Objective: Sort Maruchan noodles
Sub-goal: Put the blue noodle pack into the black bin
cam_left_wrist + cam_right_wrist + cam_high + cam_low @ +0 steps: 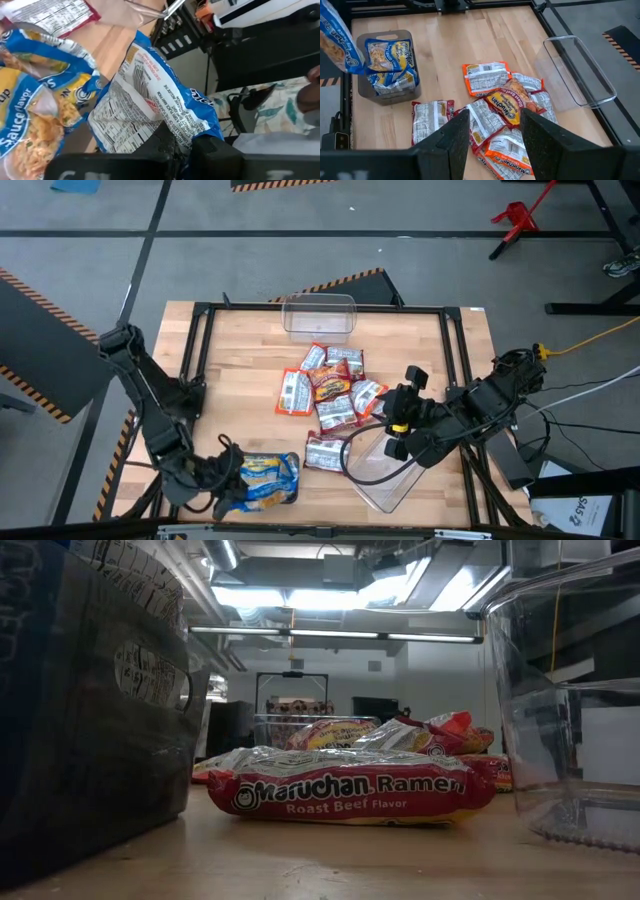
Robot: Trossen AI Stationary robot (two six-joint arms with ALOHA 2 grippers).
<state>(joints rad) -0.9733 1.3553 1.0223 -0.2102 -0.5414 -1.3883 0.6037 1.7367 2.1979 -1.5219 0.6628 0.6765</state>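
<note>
Several orange-red and red-and-white Maruchan packets (330, 395) lie in a loose, overlapping pile at mid-table. One of them, a Roast Beef packet (350, 795), lies flat nearest the low camera. A grey tray (387, 92) near the table's near-left corner holds blue-and-yellow packets (387, 62). My left gripper (182, 142) is at the tray's near side, shut on one more blue-and-yellow packet (337, 37). My right gripper (495, 140) is open above the right side of the pile (505, 107) and touches nothing. My left gripper pinches the blue-and-yellow packet by one end (175, 125) between its two fingers (160, 147). The packet's printed back faces the wrist camera and reaches away from the fingers. In the right wrist view it is held up clear of the table, beside the tray.
One clear plastic tub (320, 315) stands at the far edge. A second clear tub (385, 470) sits near the right arm at the near-right side and fills the right of the low view (570, 740). Bare wood (240, 360) lies left of the pile.
</note>
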